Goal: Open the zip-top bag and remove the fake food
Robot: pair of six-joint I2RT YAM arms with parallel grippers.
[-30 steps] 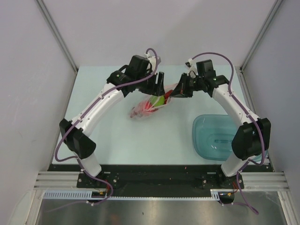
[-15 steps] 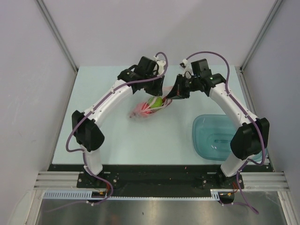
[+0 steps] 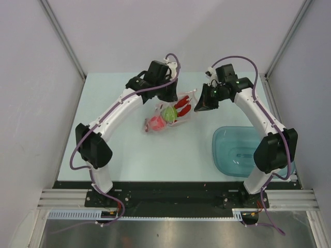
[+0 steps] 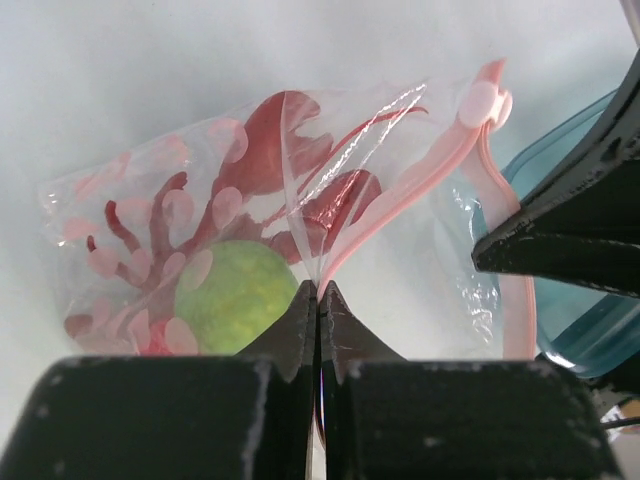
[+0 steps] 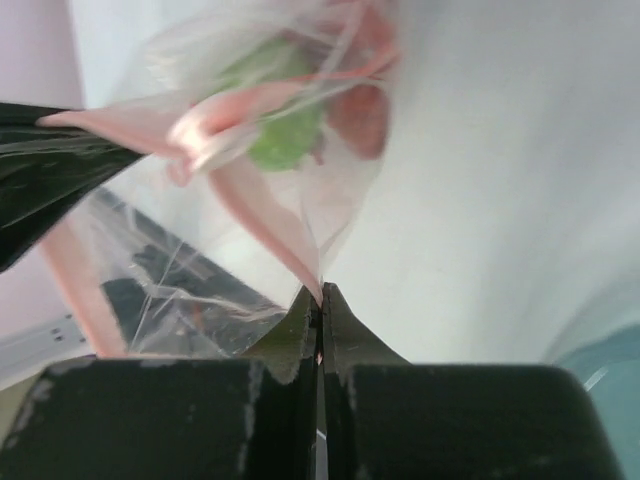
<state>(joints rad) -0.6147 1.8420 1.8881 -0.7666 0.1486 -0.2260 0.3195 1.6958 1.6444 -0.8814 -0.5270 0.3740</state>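
Note:
The zip-top bag (image 3: 170,114) hangs just above the table between both grippers, its pinkish-red zip strip (image 4: 420,195) spread apart. Inside it I see fake food: a lime-green ball (image 4: 235,295) and a red lobster (image 4: 275,150). My left gripper (image 4: 318,290) is shut on one lip of the bag's mouth. My right gripper (image 5: 320,292) is shut on the opposite lip of the bag (image 5: 250,210). In the top view the left gripper (image 3: 173,98) sits at the bag's upper left and the right gripper (image 3: 199,107) at its right. The green ball (image 3: 168,112) shows through the plastic.
A translucent teal-blue tray (image 3: 235,152) stands on the table at the right, under the right arm. The tray (image 4: 590,335) also shows beyond the bag in the left wrist view. Grey walls enclose the table on three sides.
My left gripper has shut on the bag's lip. My right gripper has drawn away to the right, spreading the bag's mouth wider.

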